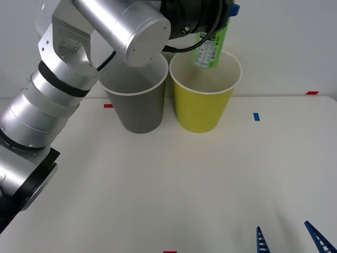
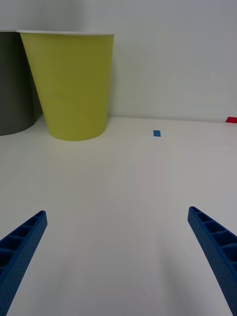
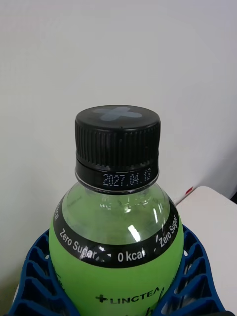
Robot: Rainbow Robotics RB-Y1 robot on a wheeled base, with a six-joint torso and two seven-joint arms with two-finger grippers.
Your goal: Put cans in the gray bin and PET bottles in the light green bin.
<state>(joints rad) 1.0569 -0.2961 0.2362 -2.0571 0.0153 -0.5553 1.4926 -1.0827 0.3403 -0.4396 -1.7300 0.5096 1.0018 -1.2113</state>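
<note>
The left gripper (image 3: 118, 296) is clamped on the bottle (image 1: 210, 47) at top centre, above the green bin (image 1: 202, 105). The gray bin (image 1: 136, 103) stands beside it. The right gripper (image 1: 289, 240), fingers apart, sits at lower right.

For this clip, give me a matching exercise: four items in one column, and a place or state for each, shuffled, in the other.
Items:
1. clear plastic PET bottle with green label and black cap
2. tall yellow-green plastic bin
3. tall dark gray plastic bin
4. right gripper

States:
A. open, low over the table's near edge
B. standing on the white table, on the robot's left of the other bin
C. clamped in the left gripper, above a bin's mouth
D. standing directly beneath the held bottle

Pairs: 1-C, 2-D, 3-B, 4-A
</note>
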